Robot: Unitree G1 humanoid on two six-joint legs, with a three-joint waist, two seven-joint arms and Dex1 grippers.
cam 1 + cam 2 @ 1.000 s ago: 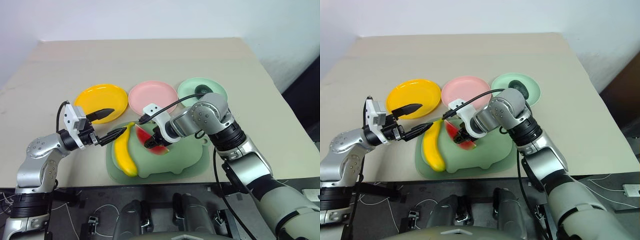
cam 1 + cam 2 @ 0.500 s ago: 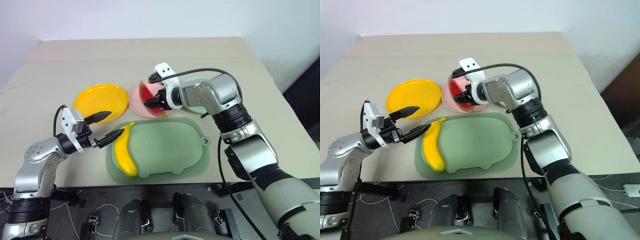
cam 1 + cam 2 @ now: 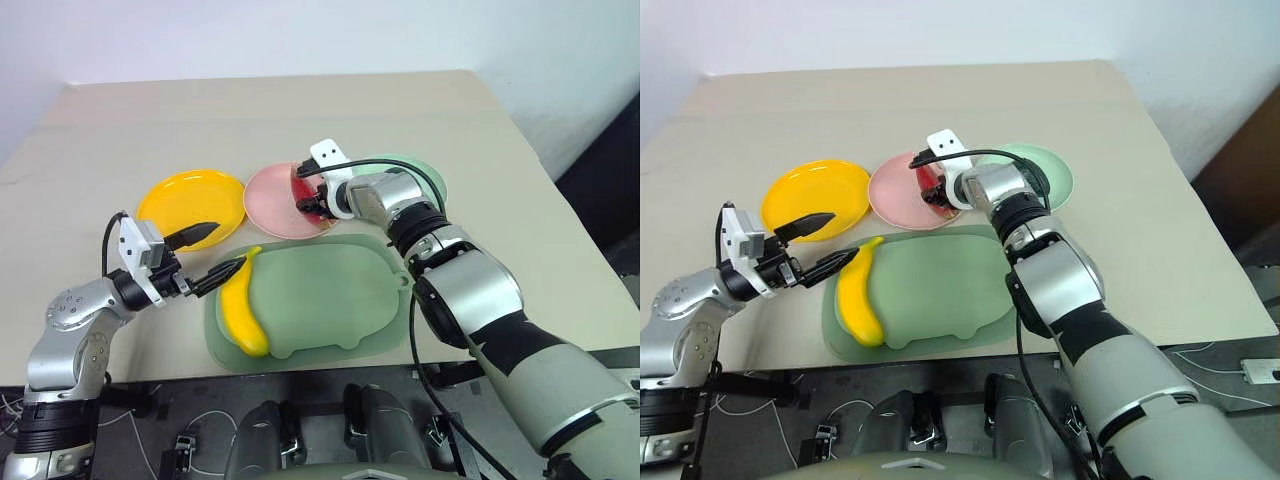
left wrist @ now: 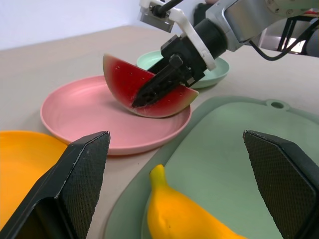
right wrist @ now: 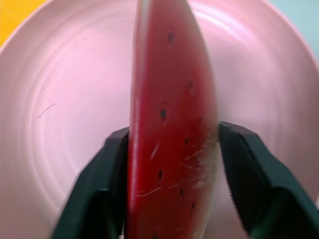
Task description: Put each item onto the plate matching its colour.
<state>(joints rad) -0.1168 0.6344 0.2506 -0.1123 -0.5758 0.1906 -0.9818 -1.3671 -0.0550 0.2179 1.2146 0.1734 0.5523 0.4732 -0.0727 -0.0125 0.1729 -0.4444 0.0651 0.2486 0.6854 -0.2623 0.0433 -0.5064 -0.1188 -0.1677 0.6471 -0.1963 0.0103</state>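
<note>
A red watermelon wedge (image 5: 169,74) with green rind rests on the pink plate (image 3: 265,195). My right gripper (image 3: 305,203) reaches over that plate, its two black fingers (image 5: 117,169) lying against both sides of the wedge. A yellow banana (image 3: 243,310) lies on the left part of the large green mat (image 3: 340,300). Beside the banana's tip my left gripper (image 3: 228,245) hangs open and holds nothing. The yellow plate (image 3: 190,195) sits left of the pink one. The mint green plate (image 3: 1055,175) lies to its right, partly hidden by my right arm.
The three plates stand in a row behind the mat on a beige table. The table's front edge runs just below the mat. Open tabletop stretches beyond the plates and to the right.
My right gripper lifted the watermelon wedge off the green mat, carried it back over the pink plate and lowered it onto it. The left gripper stayed by the banana.
</note>
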